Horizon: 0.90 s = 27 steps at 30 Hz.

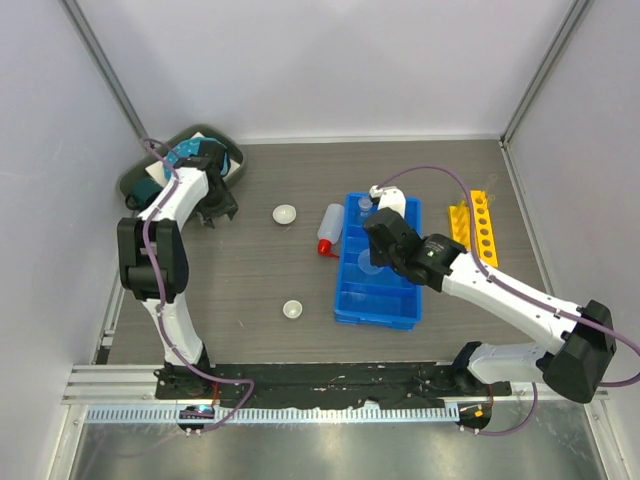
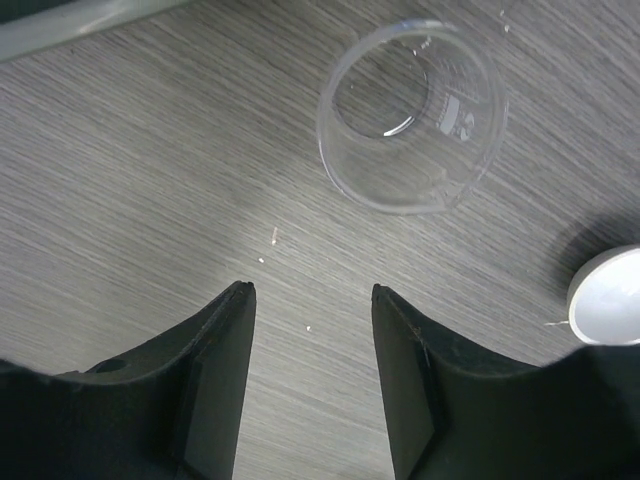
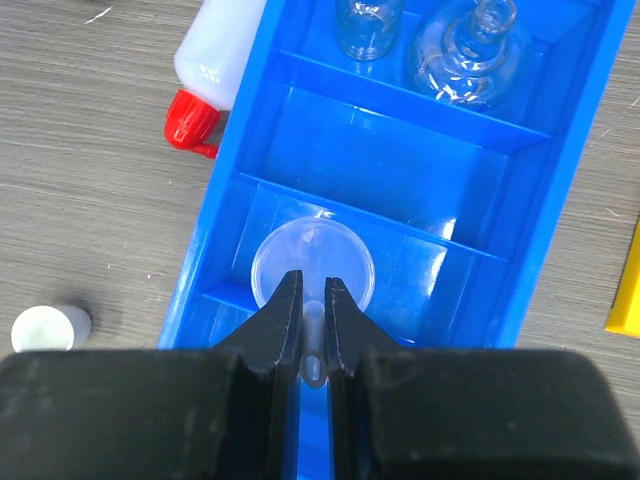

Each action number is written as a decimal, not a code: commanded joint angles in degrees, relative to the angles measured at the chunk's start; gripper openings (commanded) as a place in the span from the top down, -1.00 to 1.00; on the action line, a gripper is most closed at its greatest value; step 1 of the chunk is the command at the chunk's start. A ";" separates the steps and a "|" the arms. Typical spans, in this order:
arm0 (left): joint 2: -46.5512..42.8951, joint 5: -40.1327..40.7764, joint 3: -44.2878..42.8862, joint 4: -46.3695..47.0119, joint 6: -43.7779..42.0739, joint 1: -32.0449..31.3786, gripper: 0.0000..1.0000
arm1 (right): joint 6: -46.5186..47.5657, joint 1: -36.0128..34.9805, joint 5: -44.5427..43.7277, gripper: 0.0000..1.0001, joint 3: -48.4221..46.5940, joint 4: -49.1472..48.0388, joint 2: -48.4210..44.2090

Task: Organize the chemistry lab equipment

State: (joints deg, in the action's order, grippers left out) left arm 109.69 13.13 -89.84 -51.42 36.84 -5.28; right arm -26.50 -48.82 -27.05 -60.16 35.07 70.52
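Observation:
In the left wrist view my left gripper (image 2: 312, 290) is open, with only bare table between its fingers. A clear glass beaker (image 2: 412, 115) stands a little ahead of it and to the right, untouched. My right gripper (image 3: 313, 290) is shut on the stem of a clear funnel (image 3: 313, 262), holding it mouth-down over a near compartment of the blue divided bin (image 3: 400, 170). A round flask (image 3: 465, 60) and a small glass vessel (image 3: 368, 25) sit in the bin's far compartment. The red-capped bottle (image 3: 215, 60) lies beside the bin's left wall.
Two white dishes (image 1: 285, 213) (image 1: 292, 309) sit on the table left of the bin (image 1: 350, 300). The yellow holed rack (image 1: 480, 225) lies right of the bin. A dark green tray (image 1: 170, 165) stands in the back left corner, behind my left gripper (image 1: 215, 205).

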 commanded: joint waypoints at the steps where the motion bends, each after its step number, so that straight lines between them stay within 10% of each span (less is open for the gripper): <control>1: 0.26 -1.35 -1.91 3.60 -1.16 1.76 -0.06 | 1.89 1.35 0.94 0.99 -0.04 -3.17 -0.56; 27: 2.55 -6.44 -5.34 5.54 -2.30 6.86 0.10 | -0.74 2.85 8.41 0.99 4.00 -10.63 7.70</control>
State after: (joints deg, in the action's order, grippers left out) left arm 112.79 8.29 -93.01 -46.98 35.40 1.26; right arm -25.89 -45.93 -20.34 -56.53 28.18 78.06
